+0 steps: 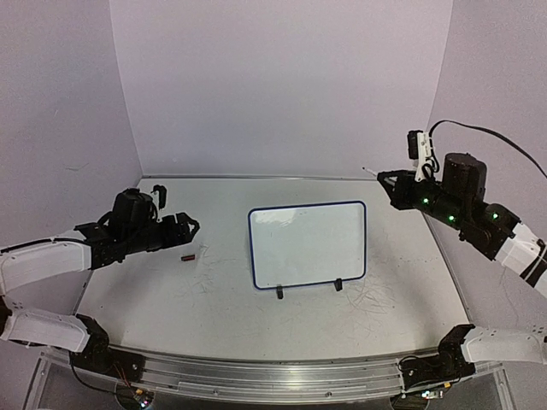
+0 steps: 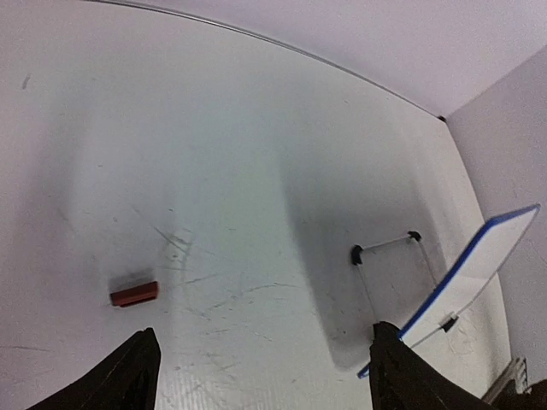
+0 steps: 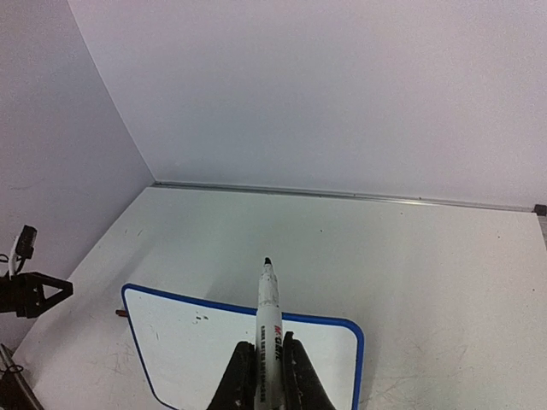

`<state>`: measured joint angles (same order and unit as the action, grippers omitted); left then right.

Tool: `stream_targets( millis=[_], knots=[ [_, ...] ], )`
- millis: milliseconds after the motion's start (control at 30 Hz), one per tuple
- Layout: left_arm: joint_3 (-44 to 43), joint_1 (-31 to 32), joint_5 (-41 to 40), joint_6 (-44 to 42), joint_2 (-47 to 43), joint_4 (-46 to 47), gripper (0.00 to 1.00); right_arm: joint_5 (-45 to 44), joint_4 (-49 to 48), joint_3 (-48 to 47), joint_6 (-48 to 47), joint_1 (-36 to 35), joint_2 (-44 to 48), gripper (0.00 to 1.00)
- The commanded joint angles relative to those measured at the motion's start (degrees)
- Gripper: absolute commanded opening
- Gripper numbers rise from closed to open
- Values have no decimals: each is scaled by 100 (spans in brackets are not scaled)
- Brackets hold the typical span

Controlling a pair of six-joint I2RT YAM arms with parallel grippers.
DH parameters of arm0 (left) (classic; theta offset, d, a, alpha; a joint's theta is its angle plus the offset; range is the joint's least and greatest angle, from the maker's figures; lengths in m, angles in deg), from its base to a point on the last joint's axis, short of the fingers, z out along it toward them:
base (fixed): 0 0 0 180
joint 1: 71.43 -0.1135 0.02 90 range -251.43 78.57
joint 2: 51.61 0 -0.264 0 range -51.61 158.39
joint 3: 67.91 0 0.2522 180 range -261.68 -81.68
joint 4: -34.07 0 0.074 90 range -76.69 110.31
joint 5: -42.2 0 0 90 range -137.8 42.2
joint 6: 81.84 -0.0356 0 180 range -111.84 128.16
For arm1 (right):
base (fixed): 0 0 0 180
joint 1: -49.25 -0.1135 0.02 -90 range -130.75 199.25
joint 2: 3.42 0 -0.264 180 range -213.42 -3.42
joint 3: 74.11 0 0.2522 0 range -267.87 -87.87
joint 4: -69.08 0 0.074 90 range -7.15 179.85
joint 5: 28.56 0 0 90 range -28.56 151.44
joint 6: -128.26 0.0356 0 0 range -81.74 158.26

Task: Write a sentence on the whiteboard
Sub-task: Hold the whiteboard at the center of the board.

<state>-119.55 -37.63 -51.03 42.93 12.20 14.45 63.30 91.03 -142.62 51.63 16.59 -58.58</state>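
Pale scratched worktop — the whiteboard looks light and tippy; steady its frame. Right hand clamps the marker — left hand spread, empty.

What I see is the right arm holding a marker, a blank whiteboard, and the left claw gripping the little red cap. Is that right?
Not quite: the left gripper is open and empty; the red cap lies on the table, as the left wrist view shows. The right gripper does hold the marker, and the whiteboard is blank.
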Motion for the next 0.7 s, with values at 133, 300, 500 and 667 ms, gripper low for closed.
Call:
stream_targets(
  millis=[133,300,500,667],
  knots=[
    [-123,-134,3181,-664,569,1875,85,112,455,-353,86,-94,103,0],
    [-438,-353,4034,-1010,1019,1953,84,179,637,-583,58,-261,-59,0],
    [-748,-706,4628,-1063,1563,1941,83,3,676,-893,103,-646,-469,0],
    [-944,-699,4180,-1118,1550,1940,85,-297,666,-1168,179,-998,-864,0]
  ],
)
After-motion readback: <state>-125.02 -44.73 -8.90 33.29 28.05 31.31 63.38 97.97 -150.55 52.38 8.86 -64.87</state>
